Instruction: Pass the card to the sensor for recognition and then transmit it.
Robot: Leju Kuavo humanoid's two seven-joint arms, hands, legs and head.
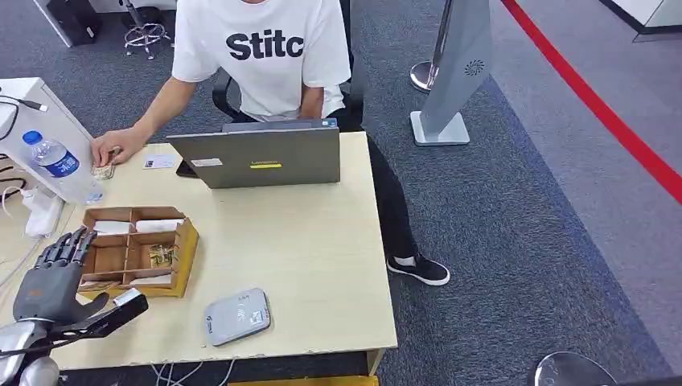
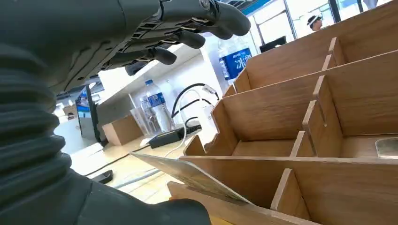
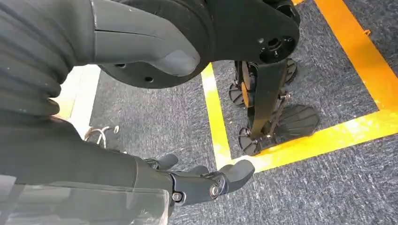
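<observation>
My left hand [image 1: 55, 277] hovers at the table's near left corner, its fingers stretched out over the near left end of the wooden divided box [image 1: 186, 251]. The thumb points right along the box's front wall. A pale card [image 2: 192, 177] lies slanted just above the thumb [image 2: 155, 213], its far end by the box's front wall [image 2: 244, 171]; the fingers [image 2: 187, 21] stay spread well above it. The wrist camera's white edge shows at the thumb tip [image 1: 129, 297]. The grey card sensor [image 1: 236, 316] lies flat to the right of the hand. My right hand [image 3: 206, 183] hangs over the floor holding nothing.
A person sits behind an open grey laptop [image 1: 261, 158] at the far edge, one hand [image 1: 112, 147] resting on the table. A water bottle [image 1: 56, 163] and a white cabled adapter [image 1: 42, 213] stand at the left. More cards lie in the box compartments [image 1: 157, 226].
</observation>
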